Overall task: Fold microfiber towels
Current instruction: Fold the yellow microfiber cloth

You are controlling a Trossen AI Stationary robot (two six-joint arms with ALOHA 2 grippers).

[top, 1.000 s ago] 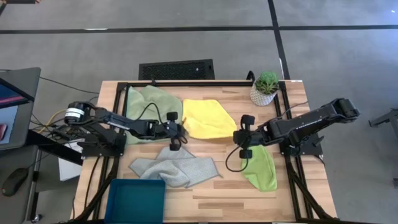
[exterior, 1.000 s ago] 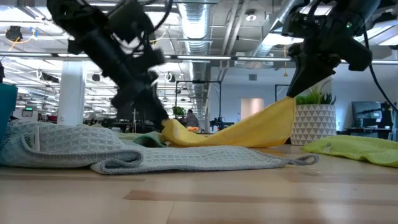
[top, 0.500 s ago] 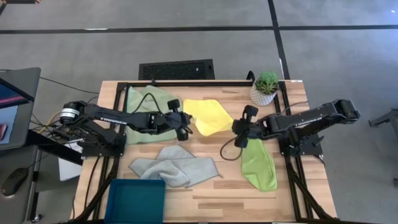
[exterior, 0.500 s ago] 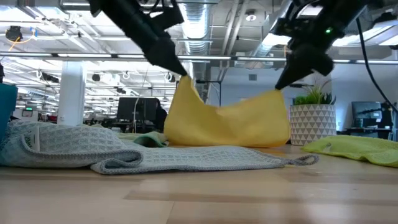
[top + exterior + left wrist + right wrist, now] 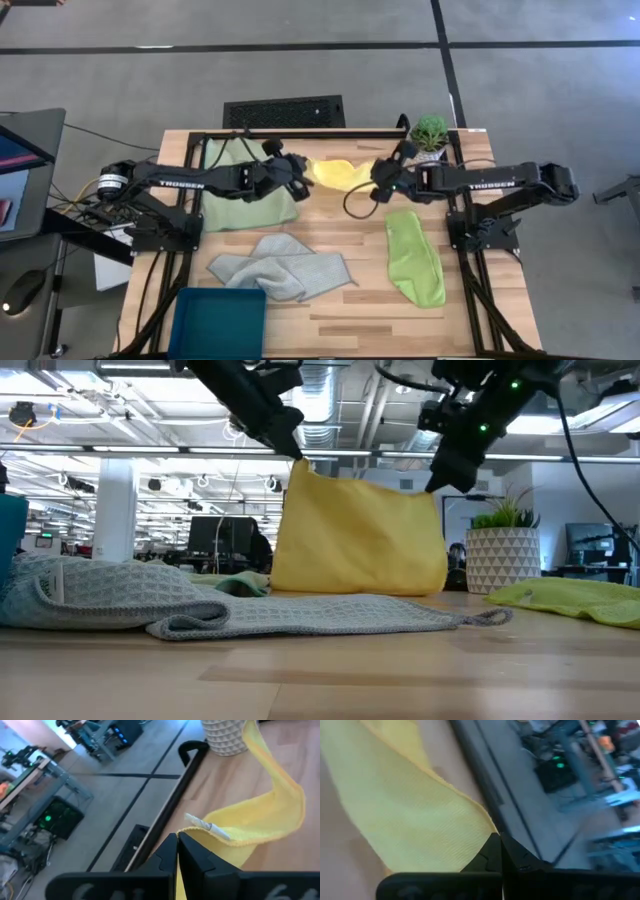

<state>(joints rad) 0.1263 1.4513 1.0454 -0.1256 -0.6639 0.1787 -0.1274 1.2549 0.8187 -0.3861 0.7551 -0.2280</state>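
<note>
While both arms reached over the far part of the table point(image 5: 340, 310), the left gripper point(image 5: 299, 172) was clamped on one top corner of the yellow towel point(image 5: 360, 535) and the right gripper point(image 5: 381, 176) was clamped on the other corner, so the cloth hung stretched between the two, lifted, its lower edge down at the tabletop in the low view. The sage green towel point(image 5: 240, 190) lay flat under and beside the left arm, just on the near side of the left gripper. The lime green towel point(image 5: 413, 258) lay in a long strip nearer than the right gripper, apart from it. The pale grey-green towel point(image 5: 282, 270) sat crumpled nearer than both grippers, well apart from them. A teal bin point(image 5: 218, 322) sat at the near left corner, just beside the grey-green towel, nothing seen inside it. A potted plant point(image 5: 427, 140) in a white pot stood just beyond the right gripper.
</note>
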